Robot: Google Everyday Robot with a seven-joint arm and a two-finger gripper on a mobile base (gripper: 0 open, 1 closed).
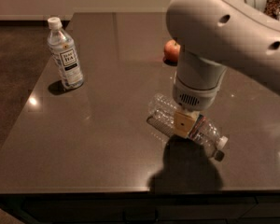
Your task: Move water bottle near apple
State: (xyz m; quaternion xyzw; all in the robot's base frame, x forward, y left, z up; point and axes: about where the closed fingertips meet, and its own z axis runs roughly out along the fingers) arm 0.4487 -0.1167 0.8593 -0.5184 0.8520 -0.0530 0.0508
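The water bottle [201,129] is clear ribbed plastic with a red-and-blue label and a white cap. It lies on its side on the dark table [102,125], cap pointing to the front right. My gripper [183,124] hangs straight down over the bottle's middle, its tan tip against the bottle's near side. The apple [170,50] is small and red-orange. It sits farther back on the table, and my arm hides its right part.
A tea bottle [65,54] with a white label stands upright at the back left of the table. The table's front edge [107,188] runs close below the lying bottle. My big white arm [224,36] fills the upper right.
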